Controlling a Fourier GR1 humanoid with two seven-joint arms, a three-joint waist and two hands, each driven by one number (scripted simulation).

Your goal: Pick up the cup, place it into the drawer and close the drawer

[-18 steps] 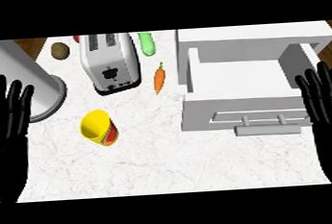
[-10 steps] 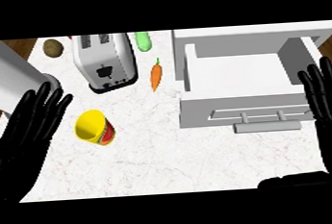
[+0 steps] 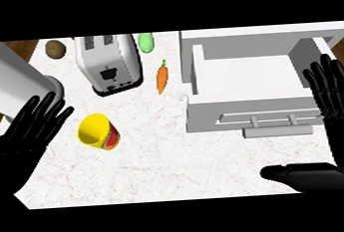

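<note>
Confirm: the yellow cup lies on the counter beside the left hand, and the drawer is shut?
No, the head view shows the drawer standing open, not shut. The yellow cup does lie on the counter beside the left hand.

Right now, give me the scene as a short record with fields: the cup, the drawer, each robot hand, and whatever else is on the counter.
cup: yellow, standing upright on the counter, not held
drawer: pulled open, nothing visible inside
left robot hand: open, just left of the cup, not touching it
right robot hand: open, at the drawer's right side
other items: toaster and carrot, both beyond the cup
task state: cup not yet picked up
</note>
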